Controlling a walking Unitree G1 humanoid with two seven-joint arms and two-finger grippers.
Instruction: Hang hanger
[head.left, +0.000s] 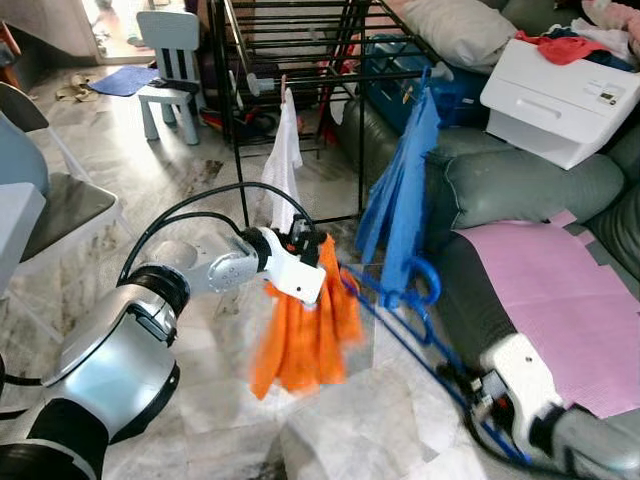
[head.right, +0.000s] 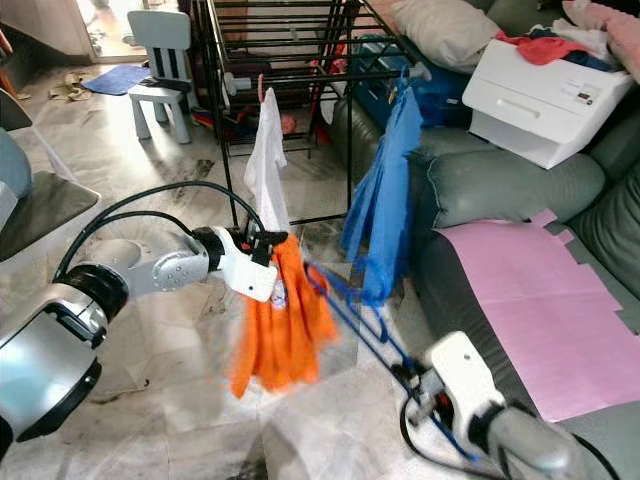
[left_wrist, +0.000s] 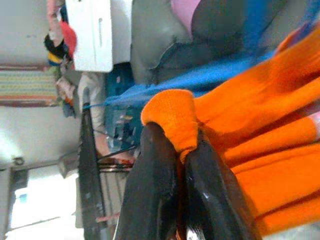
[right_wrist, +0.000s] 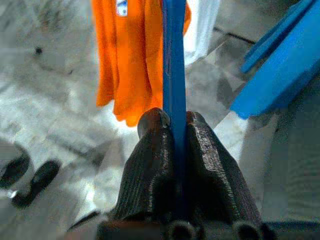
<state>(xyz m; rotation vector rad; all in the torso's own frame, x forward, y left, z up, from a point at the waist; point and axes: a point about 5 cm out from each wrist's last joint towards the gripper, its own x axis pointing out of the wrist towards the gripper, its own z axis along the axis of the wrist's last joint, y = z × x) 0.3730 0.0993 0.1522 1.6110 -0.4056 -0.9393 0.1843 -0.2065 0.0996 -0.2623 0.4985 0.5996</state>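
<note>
Left gripper (left_wrist: 181, 150): pinched a fold of the orange garment (head.left: 305, 330) between its two black fingers (left_wrist: 150, 170), in front of the black drying rack (head.left: 300, 70).
Orange garment: hung down from that pinch over the marble floor (head.left: 170, 180), just in front of the rack.
Right gripper (right_wrist: 174, 131): pressed together on the blue hanger (right_wrist: 173, 60), low and nearer the robot than the rack, beside the grey sofa (head.left: 520, 180).
Blue hanger: slanted up from the right gripper toward the orange garment, in front of the rack and not on it.
White cloth (head.left: 285, 165): hung from the rack's front rail.
Blue garment (head.left: 405, 180): hung from the rack's sofa-side corner.
</note>
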